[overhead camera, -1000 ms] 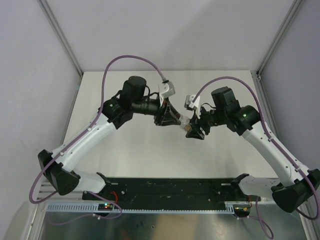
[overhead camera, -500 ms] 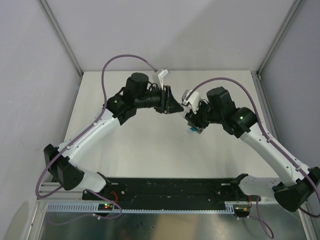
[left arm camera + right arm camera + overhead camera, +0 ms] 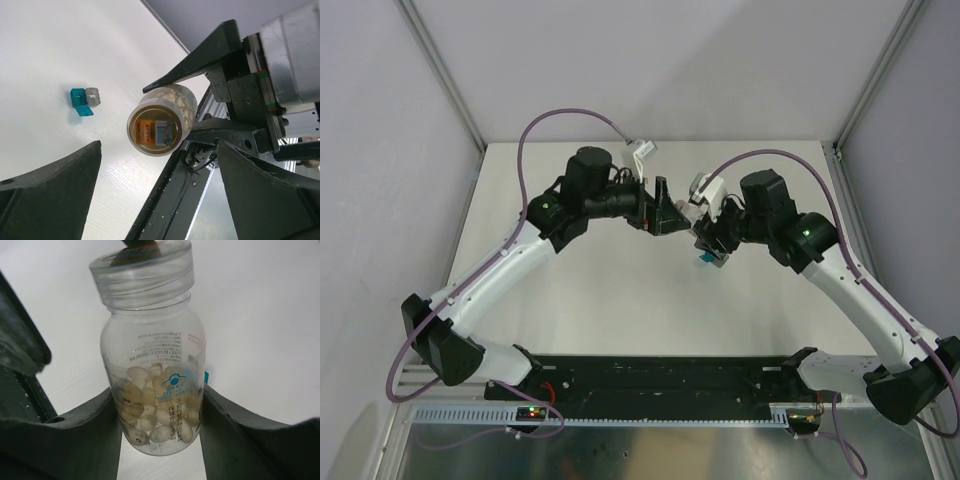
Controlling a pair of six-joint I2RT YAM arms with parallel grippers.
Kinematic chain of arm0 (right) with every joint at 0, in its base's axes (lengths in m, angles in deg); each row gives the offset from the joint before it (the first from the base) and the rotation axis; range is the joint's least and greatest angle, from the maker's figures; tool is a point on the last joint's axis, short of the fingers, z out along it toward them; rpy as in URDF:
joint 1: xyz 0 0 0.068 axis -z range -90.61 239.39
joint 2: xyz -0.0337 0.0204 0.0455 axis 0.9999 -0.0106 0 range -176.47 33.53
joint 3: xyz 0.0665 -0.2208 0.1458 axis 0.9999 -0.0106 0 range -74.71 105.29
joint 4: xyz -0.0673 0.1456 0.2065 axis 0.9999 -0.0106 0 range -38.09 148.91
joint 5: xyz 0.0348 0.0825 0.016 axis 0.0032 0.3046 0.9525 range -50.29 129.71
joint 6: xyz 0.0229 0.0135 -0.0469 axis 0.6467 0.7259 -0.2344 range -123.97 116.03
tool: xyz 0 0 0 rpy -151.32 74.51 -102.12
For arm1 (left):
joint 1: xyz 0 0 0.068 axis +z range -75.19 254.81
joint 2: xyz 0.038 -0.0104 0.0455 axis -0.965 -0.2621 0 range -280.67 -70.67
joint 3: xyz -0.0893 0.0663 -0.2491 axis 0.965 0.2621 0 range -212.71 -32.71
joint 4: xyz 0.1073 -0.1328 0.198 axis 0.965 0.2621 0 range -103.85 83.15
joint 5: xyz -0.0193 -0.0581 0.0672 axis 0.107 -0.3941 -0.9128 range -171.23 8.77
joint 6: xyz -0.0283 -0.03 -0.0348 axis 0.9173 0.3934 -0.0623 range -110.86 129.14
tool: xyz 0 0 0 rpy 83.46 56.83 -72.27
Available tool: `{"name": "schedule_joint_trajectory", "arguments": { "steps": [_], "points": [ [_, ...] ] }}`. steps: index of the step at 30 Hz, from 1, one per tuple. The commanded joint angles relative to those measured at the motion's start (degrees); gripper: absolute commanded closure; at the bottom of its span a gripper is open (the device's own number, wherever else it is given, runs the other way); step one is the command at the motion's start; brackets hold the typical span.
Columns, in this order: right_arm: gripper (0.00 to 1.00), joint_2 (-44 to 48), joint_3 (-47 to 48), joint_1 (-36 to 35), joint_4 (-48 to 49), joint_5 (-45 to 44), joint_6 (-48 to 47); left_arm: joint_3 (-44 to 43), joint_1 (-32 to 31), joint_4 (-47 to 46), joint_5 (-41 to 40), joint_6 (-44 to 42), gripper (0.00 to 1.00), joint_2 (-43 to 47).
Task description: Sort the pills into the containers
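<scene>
1. My right gripper (image 3: 710, 240) is closed on the pill bottle (image 3: 152, 390). One finger presses each side of the lower body.
2. The bottle is clear plastic with a printed label. Pale oval pills (image 3: 160, 420) fill roughly its lower half.
3. Its clear ribbed cap (image 3: 142, 272) is on the neck.
4. I hold the bottle in the air above the white bench (image 3: 60, 45), near the middle of the work area. The cap end points across at my left gripper (image 3: 672, 212).
5. In the left wrist view I look straight at the round cap, which shows an orange and blue label through the plastic.
6. My left gripper is spread wide and has hold of nothing. In its own view the two dark fingers sit low on either side of the bottle, and neither touches it.
7. The small teal box (image 3: 80, 97) lies on the bench, apart from both grippers. Its grey flap (image 3: 92, 96) is on one side, and a teal tab lies flat beside it.
8. From above, the teal box shows just beside my right gripper, on the near side of it.
9. I cannot tell whether the box has any pills in it.
</scene>
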State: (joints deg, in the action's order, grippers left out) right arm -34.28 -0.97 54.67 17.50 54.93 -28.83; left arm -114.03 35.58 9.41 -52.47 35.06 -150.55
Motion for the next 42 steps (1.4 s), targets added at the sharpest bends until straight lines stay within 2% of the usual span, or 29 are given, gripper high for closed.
{"name": "schedule_joint_trajectory", "arguments": {
  "steps": [1, 4, 7, 10, 15, 24, 34, 42],
  "points": [
    [1.00, 1.67, 2.36, 1.66, 0.03, 8.81, 1.13, 0.42, 1.96, -1.03, 5.74, -7.21, 0.00, 2.61],
    [1.00, 2.15, 2.05, 3.02, -1.71, 14.32, 0.52, 0.40, 3.43, -0.92, 12.65, -11.58, 0.00, 3.10],
    [1.00, 2.16, 1.72, 3.50, -4.14, 20.15, -0.82, 0.65, 3.81, 0.05, 19.68, -19.19, 0.00, 4.86],
    [1.00, 2.11, 1.53, 3.54, -5.98, 24.50, -1.94, 0.99, 3.69, 1.32, 23.25, -27.89, 0.00, 7.00],
    [1.00, 1.64, 1.52, 3.62, -7.93, 29.26, -3.20, 2.57, 1.91, 2.10, 23.86, -37.67, 0.00, 10.30],
    [1.00, 1.09, 1.59, 2.88, -8.98, 30.82, -3.99, 2.34, -3.06, 3.12, 21.85, -43.40, 0.03, 8.71],
    [1.00, 1.01, 1.59, 2.49, -9.58, 30.42, -4.22, 0.53, -3.82, 3.29, 18.90, -44.96, 0.20, 5.62],
    [1.00, 0.96, 1.59, 2.38, -9.83, 29.51, -4.26, -0.47, -3.82, 3.29, 17.81, -43.55, 0.45, 4.56]
  ]
}}
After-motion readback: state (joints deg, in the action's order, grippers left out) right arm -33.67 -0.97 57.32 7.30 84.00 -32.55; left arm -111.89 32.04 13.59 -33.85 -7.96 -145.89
